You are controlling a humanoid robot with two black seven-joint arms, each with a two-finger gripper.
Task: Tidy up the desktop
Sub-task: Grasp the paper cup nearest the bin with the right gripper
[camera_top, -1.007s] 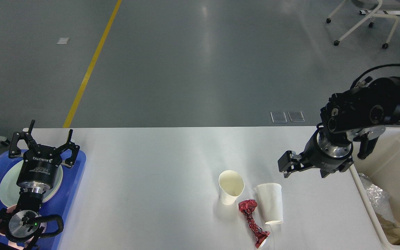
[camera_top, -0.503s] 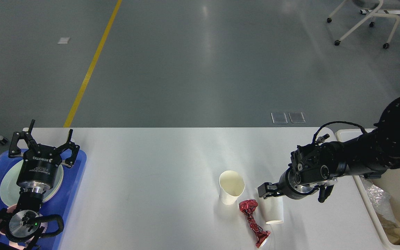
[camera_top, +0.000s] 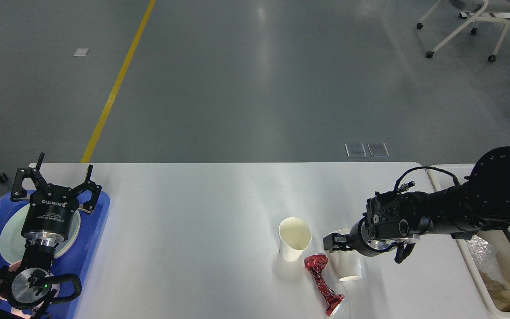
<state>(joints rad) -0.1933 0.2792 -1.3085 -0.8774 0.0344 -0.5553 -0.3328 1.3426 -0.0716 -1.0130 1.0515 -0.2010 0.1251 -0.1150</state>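
Worktop: the large white rounded-corner matte desktop [camera_top: 202, 212] lies beneath both arms.
Right gripper: the right gripper [camera_top: 341, 243] straddles the top of the white paper cup [camera_top: 348, 266], fingers spread.
Left gripper: the left gripper [camera_top: 53, 188] hangs spread above a white plate [camera_top: 9, 235] in the blue plastic tray [camera_top: 100, 212].
Step well done: probably pinch gently; thin paper walls crush easily.
In the way: a crumpled red foil wrapper [camera_top: 323, 283] touches the cup; an open cream paper cup [camera_top: 295, 237] stands just beside the gripper.
Destination: likely the cream rectangular bin [camera_top: 458, 239] behind the wrist.

My right gripper [camera_top: 363, 249] straddles the overturned paper cup [camera_top: 348, 266] on the desktop [camera_top: 193, 221]; my left gripper [camera_top: 53, 184] hangs spread above the blue tray [camera_top: 100, 212].
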